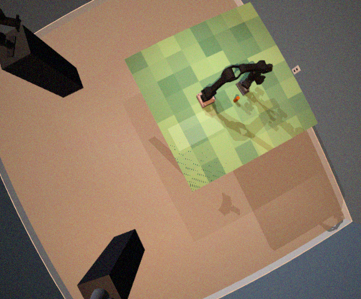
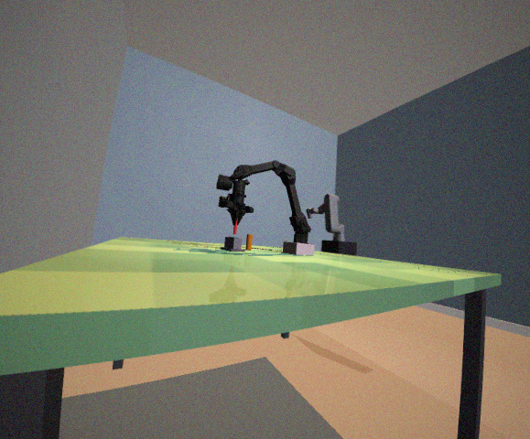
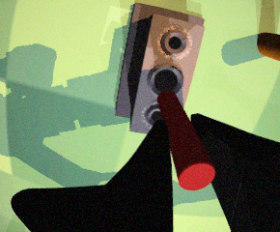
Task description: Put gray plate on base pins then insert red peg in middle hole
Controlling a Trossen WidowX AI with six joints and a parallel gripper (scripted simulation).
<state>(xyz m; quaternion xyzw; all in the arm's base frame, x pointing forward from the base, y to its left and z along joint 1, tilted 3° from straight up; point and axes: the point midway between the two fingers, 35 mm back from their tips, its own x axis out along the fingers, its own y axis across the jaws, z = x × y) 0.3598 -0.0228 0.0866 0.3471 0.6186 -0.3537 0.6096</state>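
The gripper (image 2: 235,220) (image 3: 179,117) is shut on the red peg (image 2: 235,230) (image 3: 182,137) and points down above the block formed by plate and base. The peg's lower end is just above the block in the exterior view; in the wrist view it overlaps the near rim of the dark middle hole (image 3: 165,79). The gray plate (image 3: 189,65) seems to lie flat on the base (image 3: 123,103), with a ringed outer hole (image 3: 174,43) at the far end and another at the near end, partly hidden by finger and peg. Whether the peg touches the plate cannot be told.
An orange cylinder (image 1: 235,99) (image 2: 249,241) (image 3: 277,46) stands on the green table (image 1: 212,125) (image 2: 113,283) close beside the block. The arm's mount (image 1: 206,100) (image 2: 297,249) is on the cylinder's other side. A gray robot arm (image 2: 331,217) stands beyond the table.
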